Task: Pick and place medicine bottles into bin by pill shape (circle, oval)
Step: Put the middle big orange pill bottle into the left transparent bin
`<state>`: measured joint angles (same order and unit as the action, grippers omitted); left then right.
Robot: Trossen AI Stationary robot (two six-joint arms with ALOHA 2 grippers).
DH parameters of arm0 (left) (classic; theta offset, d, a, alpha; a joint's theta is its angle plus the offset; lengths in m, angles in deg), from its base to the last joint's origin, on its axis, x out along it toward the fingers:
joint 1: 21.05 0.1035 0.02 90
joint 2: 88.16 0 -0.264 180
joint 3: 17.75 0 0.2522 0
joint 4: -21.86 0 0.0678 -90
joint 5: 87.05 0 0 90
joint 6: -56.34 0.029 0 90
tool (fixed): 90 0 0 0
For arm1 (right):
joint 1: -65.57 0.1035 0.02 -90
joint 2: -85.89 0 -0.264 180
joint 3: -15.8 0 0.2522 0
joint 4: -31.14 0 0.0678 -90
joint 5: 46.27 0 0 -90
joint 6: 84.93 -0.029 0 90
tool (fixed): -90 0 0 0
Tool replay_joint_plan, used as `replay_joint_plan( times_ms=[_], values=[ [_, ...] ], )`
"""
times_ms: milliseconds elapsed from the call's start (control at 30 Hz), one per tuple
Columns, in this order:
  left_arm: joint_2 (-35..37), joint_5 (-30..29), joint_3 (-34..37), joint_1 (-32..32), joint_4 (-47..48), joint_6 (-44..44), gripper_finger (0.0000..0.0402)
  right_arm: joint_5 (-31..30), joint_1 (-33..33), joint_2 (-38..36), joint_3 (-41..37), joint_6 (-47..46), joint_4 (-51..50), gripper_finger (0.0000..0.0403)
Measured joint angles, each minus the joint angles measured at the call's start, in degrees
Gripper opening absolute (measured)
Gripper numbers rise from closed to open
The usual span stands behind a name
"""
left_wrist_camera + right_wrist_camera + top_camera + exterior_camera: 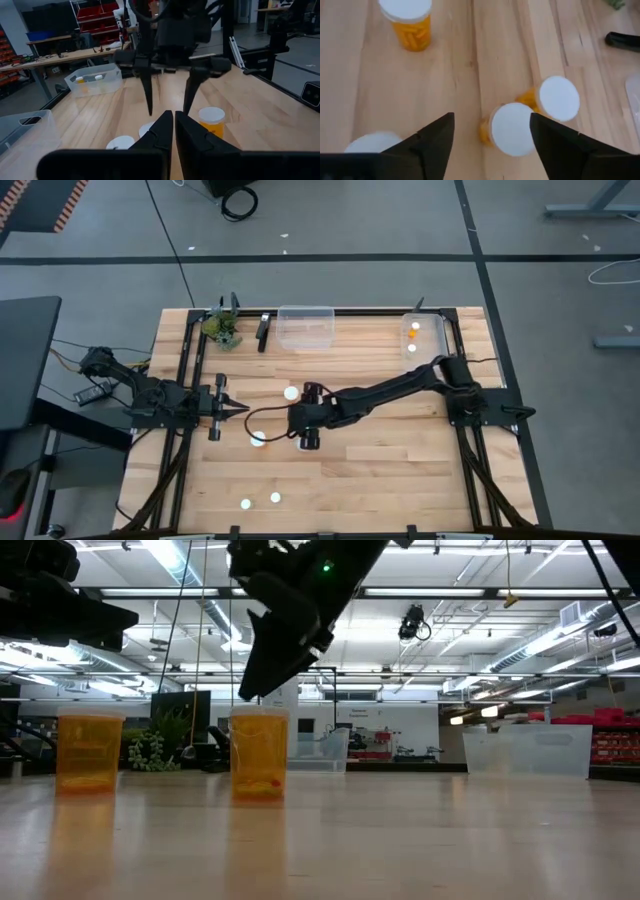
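**Right gripper spread wide above two bottles at mid-worktop**

The right gripper [300, 415] hangs over the centre of the worktop [400, 470] with its fingers [436, 134] wide apart and nothing between them. Directly beneath stand two white-capped medicine bottles [512, 129], touching each other. Two other bottles stand near the gripper at about 8 and 5 o'clock, and two more [260, 501] sit well apart at 6 o'clock, near the worktop's front edge. A clear bin [425, 335] far off at 2 o'clock holds two bottles; a second clear bin [306, 327] sits at 12 o'clock. The left gripper [240, 409], at 10 o'clock, is closed and empty.
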<state>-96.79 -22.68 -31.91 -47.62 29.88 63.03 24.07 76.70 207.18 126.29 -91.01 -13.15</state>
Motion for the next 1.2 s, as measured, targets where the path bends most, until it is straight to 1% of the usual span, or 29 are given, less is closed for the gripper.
replay_joint_plan(
  times_ms=[267,400,600,767,900,1200],
  values=[
    [0.0,0.01,0.0,0.01,-0.02,0.01,0.0036,-0.88,-1.39,1.8,0.57,0.08,0.44,0.0296],
    [0.0,0.01,0.0,0.0,-0.01,-0.01,0.0032,-2.76,-1.35,1.78,0.59,0.04,0.35,0.0311],
    [0.0,0.0,0.0,-0.01,-0.02,-0.01,0.0026,-2.73,-2.22,1.75,-0.26,-3.45,0.05,0.032],
    [0.0,0.01,0.0,0.0,0.0,0.01,0.0032,-0.53,-3.04,1.69,-1.27,-5.22,0.67,0.0321],
    [0.0,0.0,0.0,0.0,0.0,-0.01,0.0036,-0.17,-3.41,1.69,-2.92,-6.11,0.9,0.0321],
    [0.0,0.0,0.0,0.0,0.0,-0.01,0.0025,3.54,-4.32,1.69,-4.28,-6.2,4.61,0.032]
  ],
)
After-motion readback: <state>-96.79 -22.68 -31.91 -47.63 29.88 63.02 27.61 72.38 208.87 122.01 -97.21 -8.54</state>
